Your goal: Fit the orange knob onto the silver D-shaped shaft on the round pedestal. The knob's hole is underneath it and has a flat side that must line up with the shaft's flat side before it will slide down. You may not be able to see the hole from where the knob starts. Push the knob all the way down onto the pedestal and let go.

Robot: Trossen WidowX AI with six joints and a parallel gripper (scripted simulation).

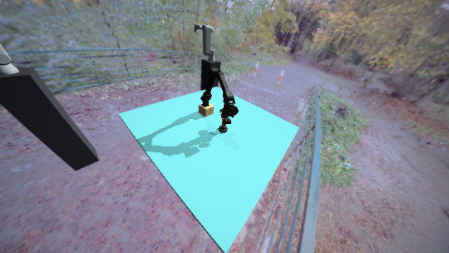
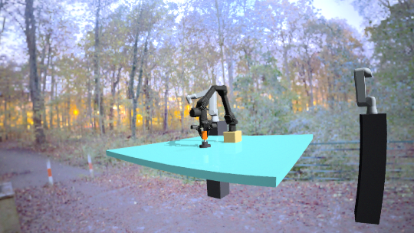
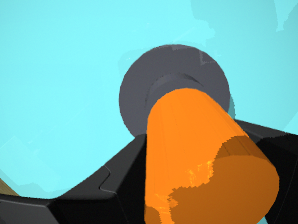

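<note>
The orange knob [image 2: 205, 135] [image 3: 185, 125] is upright between the fingers of my gripper [image 2: 205, 132] [image 3: 188, 135], which is shut on it. The round dark pedestal [image 1: 223, 129] [image 2: 205, 146] [image 3: 134, 80] stands on the turquoise table. The knob is right above the pedestal; a small pale bit of the shaft [image 2: 205, 141] shows between them in the exterior view. In the wrist view the knob covers the shaft and the front part of the pedestal. The knob's hole and both flat sides are hidden, so their alignment cannot be told.
My arm's base stands on a tan block [image 1: 205, 110] [image 2: 232, 136] on the turquoise table [image 1: 216, 187] [image 2: 184, 162]. Grey arms stand on dark columns [image 1: 50, 121] [image 2: 371, 169] beside the table. My arm's shadow falls across the tabletop.
</note>
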